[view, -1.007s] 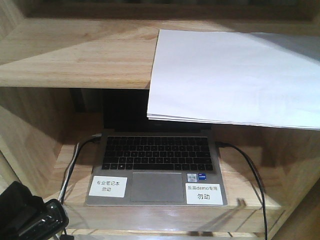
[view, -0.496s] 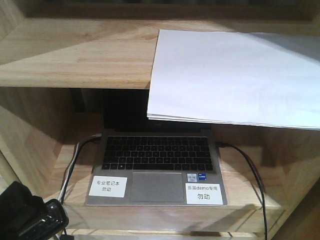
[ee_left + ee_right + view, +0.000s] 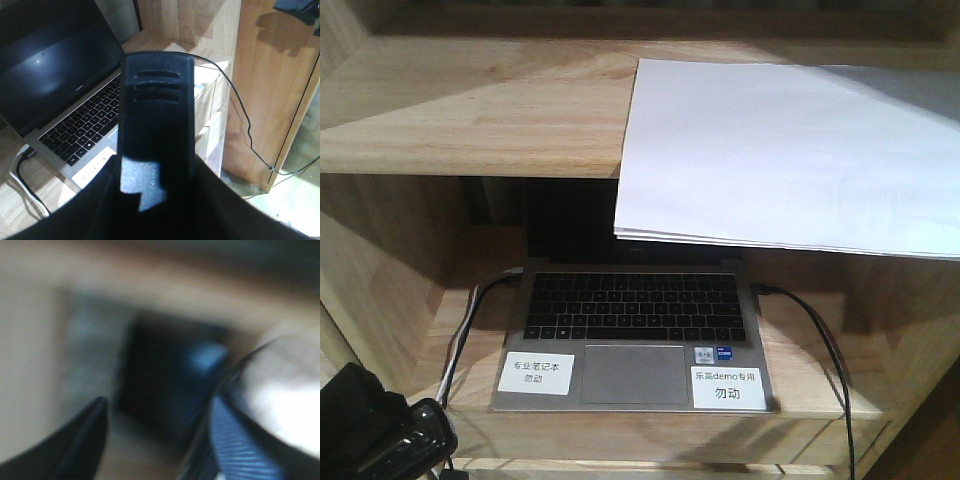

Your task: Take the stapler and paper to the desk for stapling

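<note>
Shelving (image 3: 470,120) of light wood fills the front view, and nothing on it has shifted over the last second. The paper (image 3: 780,150) lies on the right half of the upper shelf, its near edge overhanging the front edge above the open laptop (image 3: 635,320) on the lower shelf, so its pick-up has probably not begun. The right gripper (image 3: 157,410) is released, fingers apart, in a smeared view that suggests travel. The left gripper (image 3: 155,172), off the lower shelf's front left corner, is clenched on a black ribbed body, seemingly the stapler (image 3: 157,95). Two white labels (image 3: 535,372) sit on the laptop's palm rest. No desk is in view.
</note>
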Controlling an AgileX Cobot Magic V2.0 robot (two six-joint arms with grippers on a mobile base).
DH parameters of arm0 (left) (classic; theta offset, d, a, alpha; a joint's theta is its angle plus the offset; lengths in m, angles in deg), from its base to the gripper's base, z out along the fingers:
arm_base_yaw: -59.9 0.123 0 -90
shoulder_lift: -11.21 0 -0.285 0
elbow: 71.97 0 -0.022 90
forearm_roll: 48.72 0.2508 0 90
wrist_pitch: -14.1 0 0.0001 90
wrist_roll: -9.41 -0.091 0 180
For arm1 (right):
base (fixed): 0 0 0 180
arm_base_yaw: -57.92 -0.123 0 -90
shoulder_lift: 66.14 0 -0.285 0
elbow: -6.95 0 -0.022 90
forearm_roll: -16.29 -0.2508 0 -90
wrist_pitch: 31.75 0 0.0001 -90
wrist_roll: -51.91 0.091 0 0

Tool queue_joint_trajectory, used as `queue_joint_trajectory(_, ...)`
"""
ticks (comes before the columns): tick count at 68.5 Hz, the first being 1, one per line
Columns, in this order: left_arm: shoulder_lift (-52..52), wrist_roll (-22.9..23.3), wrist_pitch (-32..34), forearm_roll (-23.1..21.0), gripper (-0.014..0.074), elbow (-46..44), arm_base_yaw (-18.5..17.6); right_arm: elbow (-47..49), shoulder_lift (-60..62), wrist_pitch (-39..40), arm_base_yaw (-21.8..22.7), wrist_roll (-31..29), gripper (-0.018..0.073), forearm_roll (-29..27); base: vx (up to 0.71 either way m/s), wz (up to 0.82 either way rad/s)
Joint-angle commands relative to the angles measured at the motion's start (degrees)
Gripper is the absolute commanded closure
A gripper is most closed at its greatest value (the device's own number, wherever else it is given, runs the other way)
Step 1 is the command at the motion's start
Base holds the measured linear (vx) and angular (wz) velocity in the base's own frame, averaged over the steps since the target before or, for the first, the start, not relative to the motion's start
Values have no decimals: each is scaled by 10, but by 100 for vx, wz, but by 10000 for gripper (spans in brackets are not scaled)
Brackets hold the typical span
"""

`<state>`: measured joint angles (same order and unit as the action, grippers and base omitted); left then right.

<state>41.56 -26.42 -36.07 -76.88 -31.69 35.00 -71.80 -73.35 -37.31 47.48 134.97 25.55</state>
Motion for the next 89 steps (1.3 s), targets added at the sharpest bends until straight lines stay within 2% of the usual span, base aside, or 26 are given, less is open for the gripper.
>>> queue_joint_trajectory(1,2,-1,53,-29,603,-17,-2,-3,6,117,-56,-7,86,32,0,0)
queue_joint_trajectory(6,2,-1,53,-29,603,-17,-2,-3,6,154,-96,-8,86,49,0,0)
queue_joint_trajectory(10,2,-1,53,-29,603,-17,-2,-3,6,169,-109,-11,86,51,0,0)
queue_joint_trajectory(25,2,-1,54,-29,603,-17,-2,-2,6,275,-107,-11,86,50,0,0)
queue_joint_trajectory(38,2,-1,54,-29,603,-17,-2,-1,-7,278,-107,-11,86,15,0,0)
queue_joint_trajectory(44,2,-1,54,-29,603,-17,-2,5,-44,290,-107,-11,86,6,0,0)
queue_joint_trajectory(56,2,-1,54,-29,603,-17,-2,28,-145,398,-107,-33,86,17,0,0)
queue_joint_trajectory(71,2,-1,54,-29,603,-17,-2,60,-285,509,-107,-42,86,2,0,0)
queue_joint_trajectory(82,2,-1,54,-29,603,-17,-2,86,-384,599,-107,-76,86,-11,0,0)
queue_joint_trajectory(89,2,-1,54,-29,603,-17,-2,104,-433,629,-107,-80,86,-29,0,0)
